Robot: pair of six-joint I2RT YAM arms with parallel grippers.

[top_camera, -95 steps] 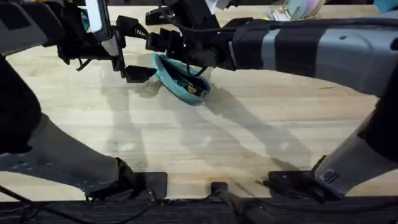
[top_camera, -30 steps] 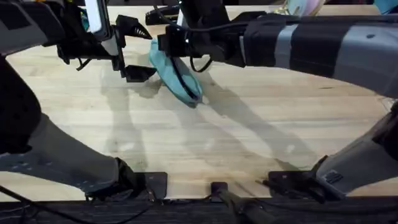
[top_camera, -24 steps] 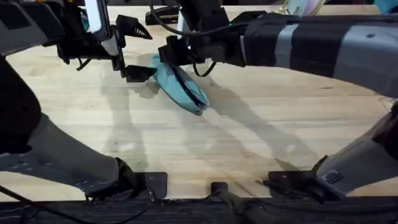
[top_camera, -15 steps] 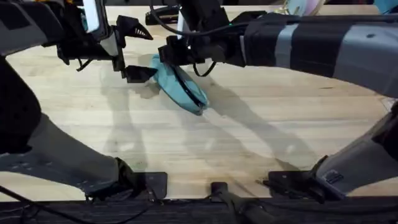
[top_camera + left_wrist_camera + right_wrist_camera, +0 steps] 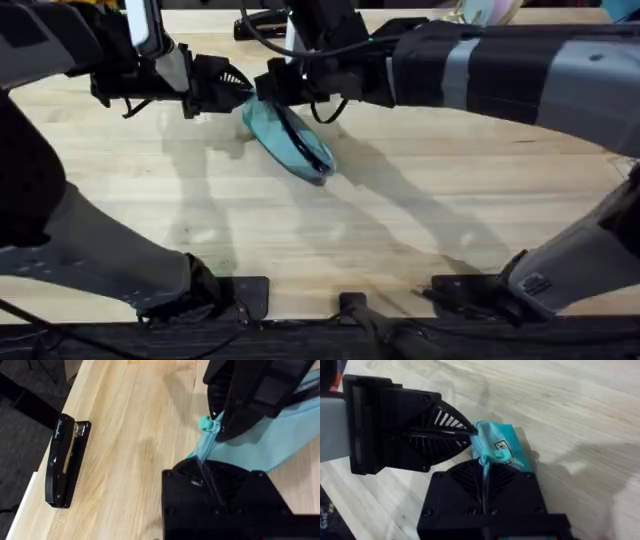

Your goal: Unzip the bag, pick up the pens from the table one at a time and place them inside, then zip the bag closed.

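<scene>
I am pinching the far end of the bag (image 5: pixel 288 134) with both grippers: my left gripper (image 5: pixel 240 88) clamping its corner, my right gripper (image 5: pixel 272 87) gripping beside it. The bag is slanting down from my raised grippers, just left of centre; I cannot tell what it is holding.

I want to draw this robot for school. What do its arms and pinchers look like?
Both arms are mostly black with big grey sections, and thin black cables loop along them near the wrists. The left gripper and right gripper are chunky black blocks that narrow to a wedge. Each finger has a fan of raised ribs on its side, with small screws in the flat black plate behind.
</scene>
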